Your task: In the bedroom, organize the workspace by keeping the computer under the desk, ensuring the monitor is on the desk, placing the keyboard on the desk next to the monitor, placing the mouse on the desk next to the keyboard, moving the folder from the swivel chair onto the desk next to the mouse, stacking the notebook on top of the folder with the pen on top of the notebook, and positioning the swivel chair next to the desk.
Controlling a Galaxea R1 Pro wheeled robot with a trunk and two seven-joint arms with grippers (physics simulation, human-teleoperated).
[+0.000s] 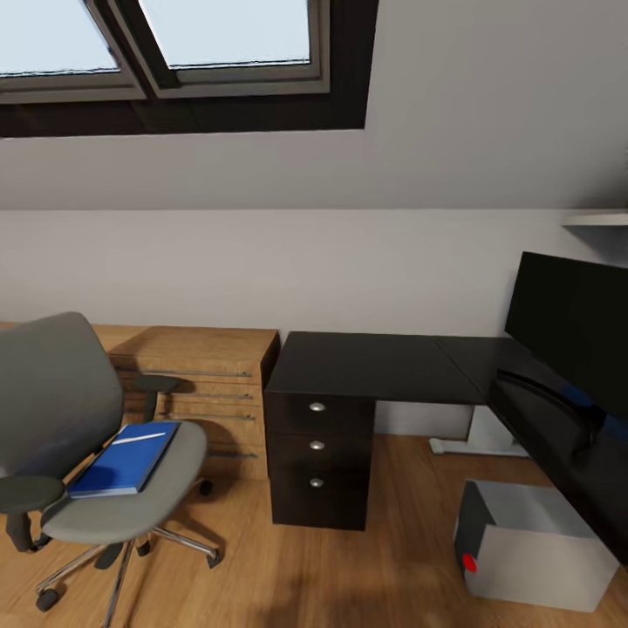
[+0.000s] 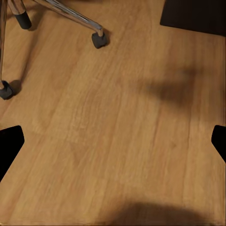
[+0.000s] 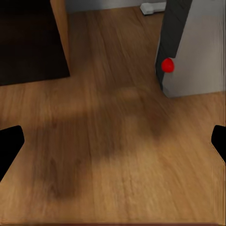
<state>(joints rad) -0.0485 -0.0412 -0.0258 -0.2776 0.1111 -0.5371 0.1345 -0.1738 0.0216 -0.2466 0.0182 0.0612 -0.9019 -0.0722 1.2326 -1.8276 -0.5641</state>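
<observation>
A blue folder (image 1: 126, 458) lies on the swivel chair (image 1: 87, 436) seat at the robot's left, nearer the left arm, while both arms' fingers (image 2: 10, 146) (image 3: 9, 143) spread wide, empty, over the floor.

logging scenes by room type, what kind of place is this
Most likely an attic room used as a home office: a skylight set in a sloped ceiling, an L-shaped black desk carrying a monitor, and a grey swivel chair on a wood plank floor.
</observation>
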